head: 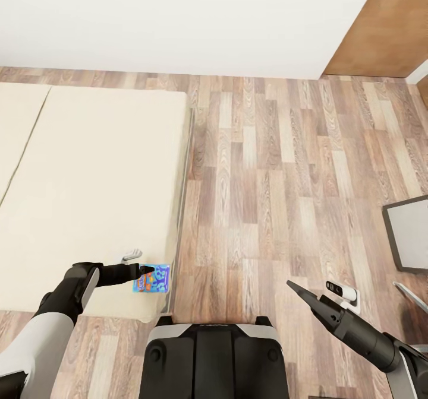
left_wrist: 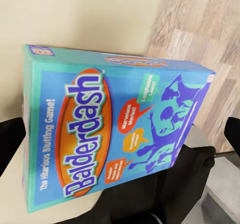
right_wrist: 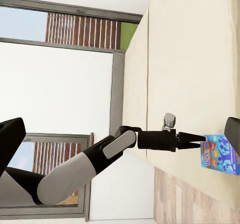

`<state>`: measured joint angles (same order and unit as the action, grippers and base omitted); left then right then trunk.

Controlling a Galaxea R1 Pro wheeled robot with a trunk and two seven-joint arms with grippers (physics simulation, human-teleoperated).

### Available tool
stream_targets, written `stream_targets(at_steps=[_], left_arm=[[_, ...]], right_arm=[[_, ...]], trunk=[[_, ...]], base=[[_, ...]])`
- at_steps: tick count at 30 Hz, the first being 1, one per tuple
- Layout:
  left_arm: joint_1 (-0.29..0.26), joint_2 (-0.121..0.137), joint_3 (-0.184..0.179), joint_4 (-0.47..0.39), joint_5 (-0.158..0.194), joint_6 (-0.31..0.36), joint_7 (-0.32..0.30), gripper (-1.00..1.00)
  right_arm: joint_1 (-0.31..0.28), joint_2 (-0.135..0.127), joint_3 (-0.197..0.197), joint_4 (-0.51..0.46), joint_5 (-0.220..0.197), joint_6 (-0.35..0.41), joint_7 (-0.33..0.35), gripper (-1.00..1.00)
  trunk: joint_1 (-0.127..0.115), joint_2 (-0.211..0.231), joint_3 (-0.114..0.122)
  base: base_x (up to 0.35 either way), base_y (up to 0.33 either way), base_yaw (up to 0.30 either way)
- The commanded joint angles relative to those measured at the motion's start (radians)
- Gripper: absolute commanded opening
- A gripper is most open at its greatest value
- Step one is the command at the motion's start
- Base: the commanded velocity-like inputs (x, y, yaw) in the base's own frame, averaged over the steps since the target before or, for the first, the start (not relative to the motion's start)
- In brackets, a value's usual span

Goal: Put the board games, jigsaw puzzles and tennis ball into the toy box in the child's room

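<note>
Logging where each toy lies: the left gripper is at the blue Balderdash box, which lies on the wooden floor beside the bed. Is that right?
Not quite. The Balderdash box lies on the bed, at its corner near the floor, as the head view shows. The left gripper is indeed at the box.

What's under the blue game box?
The blue game box lies on the bed, at its corner near the floor. The mattress directly beneath it is covered, so anything there stays unseen.
</note>
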<state>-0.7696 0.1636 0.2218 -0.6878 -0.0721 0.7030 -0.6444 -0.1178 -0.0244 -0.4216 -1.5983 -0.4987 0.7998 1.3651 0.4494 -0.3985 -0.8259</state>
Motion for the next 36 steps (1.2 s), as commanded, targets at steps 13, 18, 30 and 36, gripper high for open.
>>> stream_targets(at_steps=[13, 18, 30, 36], left_arm=[[0.0, -0.001, 0.004, -0.001, -0.008, 0.005, -0.009, 1.0], [0.0, -0.001, 0.004, -0.001, -0.008, 0.006, -0.009, 1.0], [0.0, 0.0, 0.004, -0.001, -0.008, 0.006, -0.01, 1.0], [0.0, 0.002, 0.005, -0.001, -0.008, 0.006, -0.012, 1.0]], right_arm=[[0.0, 0.0, 0.0, 0.0, -0.003, 0.008, 0.001, 1.0], [0.0, 0.0, 0.0, 0.0, -0.003, 0.007, 0.002, 1.0], [0.0, 0.0, 0.0, 0.0, -0.003, 0.008, -0.003, 1.0], [0.0, 0.0, -0.001, 0.0, -0.002, 0.013, -0.006, 1.0]], trunk=[[0.001, -0.001, -0.001], [0.001, -0.001, -0.001], [0.001, -0.001, -0.001], [0.001, -0.001, -0.001]], base=[[0.0, -0.008, 0.0], [0.0, 0.0, 0.0], [0.0, 0.0, 0.0], [0.0, 0.0, 0.0]])
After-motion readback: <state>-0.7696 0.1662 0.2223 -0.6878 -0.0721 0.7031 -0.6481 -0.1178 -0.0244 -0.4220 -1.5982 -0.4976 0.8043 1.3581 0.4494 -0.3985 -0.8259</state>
